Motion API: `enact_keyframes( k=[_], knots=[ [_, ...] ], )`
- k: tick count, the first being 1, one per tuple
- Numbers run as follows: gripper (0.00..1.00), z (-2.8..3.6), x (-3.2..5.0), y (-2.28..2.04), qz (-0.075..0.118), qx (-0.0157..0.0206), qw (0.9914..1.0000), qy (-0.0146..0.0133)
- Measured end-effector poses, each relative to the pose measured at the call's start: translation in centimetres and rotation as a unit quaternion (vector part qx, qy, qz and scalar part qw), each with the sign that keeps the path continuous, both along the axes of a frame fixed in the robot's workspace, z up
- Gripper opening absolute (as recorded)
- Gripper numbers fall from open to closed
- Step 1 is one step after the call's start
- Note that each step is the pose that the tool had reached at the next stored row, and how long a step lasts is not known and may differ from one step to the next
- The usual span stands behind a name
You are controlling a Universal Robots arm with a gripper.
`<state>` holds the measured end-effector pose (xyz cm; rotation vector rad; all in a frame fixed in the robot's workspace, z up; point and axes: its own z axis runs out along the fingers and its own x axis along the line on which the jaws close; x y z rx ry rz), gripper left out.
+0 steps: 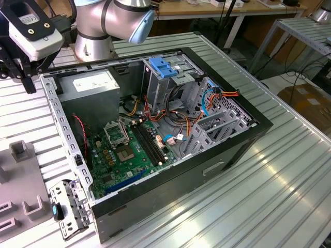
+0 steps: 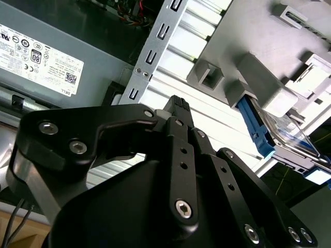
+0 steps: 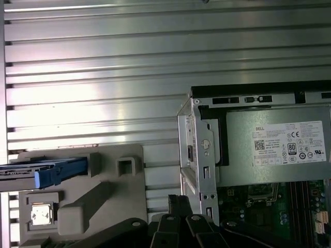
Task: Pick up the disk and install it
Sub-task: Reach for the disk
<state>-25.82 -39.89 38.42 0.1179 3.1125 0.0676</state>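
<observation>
**Over the counter's far left corner, an empty hand; the disk waits in its holder**

At the exterior view's far left, the hand (image 2: 177, 105) hangs above the ribbed counter (image 1: 289, 170). It is just outside the corner of the open computer case (image 1: 235, 147), where the power supply (image 1: 93, 85) sits. In the second wrist view its two black linkages run together at the tips. I take it as clenched, with nothing pinched between them and nothing touched.

Beside the case, on the exterior view's left, a grey holder (image 3: 108, 178) with raised blocks lies on the counter. The disk (image 3: 54, 172) is parked in it, apart from the hand, on edge as far as I can tell, with a blue side rail showing. To my eye it is propped that way so its flat faces are free for a pinch from above.

Farther off, inside the case, a metal drive cage (image 1: 155, 88) carries a blue bracket (image 1: 164, 66). The case lies on its side with the panel off, which leaves that bay reachable from above. None of the install is done yet.
</observation>
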Motion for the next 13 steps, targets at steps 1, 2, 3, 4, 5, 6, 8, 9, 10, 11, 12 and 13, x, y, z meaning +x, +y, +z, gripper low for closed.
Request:
enact_keyframes(
  k=[1,2,3,4,5,6,8,9,10,11,12,13],
  knots=[
    [0.11,0.0,-0.01,0.0,0.0,0.0,1.0,0.0],
    [0.11,0.0,-0.01,0.0,0.0,0.0,1.0,0.0],
    [0.11,0.0,-0.01,0.0,0.0,0.0,1.0,0.0],
    [0.11,-0.01,-0.02,0.0,0.0,0.0,1.0,0.0],
    [0.11,-0.01,-0.03,0.0,0.0,0.0,1.0,0.0],
    [0.11,-0.01,-0.03,0.02,0.0,0.0,1.0,0.0],
    [0.11,0.0,-0.03,0.29,0.0,-0.0001,1.0,0.0],
    [0.11,-0.01,-0.03,0.45,0.0,-0.0002,1.0,0.0],
    [0.11,-0.02,-0.03,0.76,0.0,-0.0006,1.0,0.0001],
    [0.11,-0.03,-0.03,0.96,0.0,-0.0007,1.0,0.0002],
    [0.11,-0.04,-0.05,1.11,0.0,-0.0007,1.0,0.0003],
    [0.11,-0.05,-0.12,1.25,0.0,-0.0007,1.0,0.0005]
  ],
)
